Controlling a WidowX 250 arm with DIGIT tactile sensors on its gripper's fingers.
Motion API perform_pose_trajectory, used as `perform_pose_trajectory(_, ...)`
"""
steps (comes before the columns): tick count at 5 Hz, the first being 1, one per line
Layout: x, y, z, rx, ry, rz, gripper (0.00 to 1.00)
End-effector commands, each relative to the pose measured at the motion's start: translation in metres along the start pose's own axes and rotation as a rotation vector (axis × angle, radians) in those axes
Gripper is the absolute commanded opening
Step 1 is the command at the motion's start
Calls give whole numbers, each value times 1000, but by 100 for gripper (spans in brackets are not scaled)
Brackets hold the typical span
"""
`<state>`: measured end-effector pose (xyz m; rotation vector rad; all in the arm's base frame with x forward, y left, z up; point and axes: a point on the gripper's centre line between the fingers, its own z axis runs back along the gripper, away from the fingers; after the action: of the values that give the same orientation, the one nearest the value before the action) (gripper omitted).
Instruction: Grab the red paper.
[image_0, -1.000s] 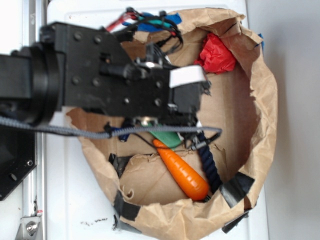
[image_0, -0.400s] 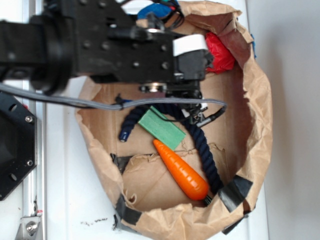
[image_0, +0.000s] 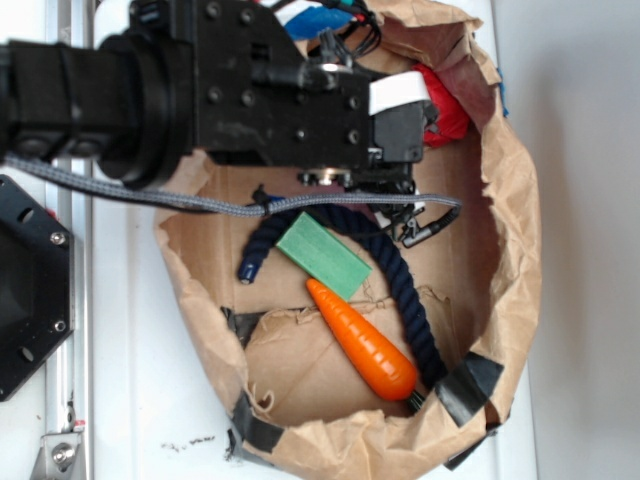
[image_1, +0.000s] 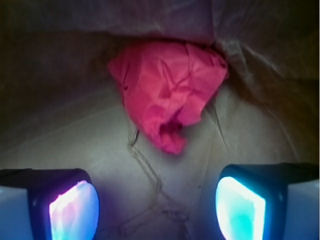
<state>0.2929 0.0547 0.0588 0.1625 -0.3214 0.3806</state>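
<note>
Setting: a brown paper bag with its rim rolled down and patched with black tape, lying open on a white surface.
Red paper: a crumpled bright red wad, lying against the bag's far right wall; in the exterior view only a sliver shows past the arm.
Gripper: the wrist view shows the gripper spread wide, holding nothing, its two glowing pads low in the frame, one on each side. The red paper sits ahead of the gap, not touching either pad.
Arm: the black robot arm reaches in from the left across the bag's far half.
Other contents: an orange carrot, a green block just beside its tip, and a dark blue rope curving around them.
</note>
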Motion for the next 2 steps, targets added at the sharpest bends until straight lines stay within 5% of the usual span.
perform_pose_trajectory(1, 13, -8, 13, -13, -95, -8, 100)
perform_pose_trajectory(2, 14, -8, 13, -8, -101, -13, 100)
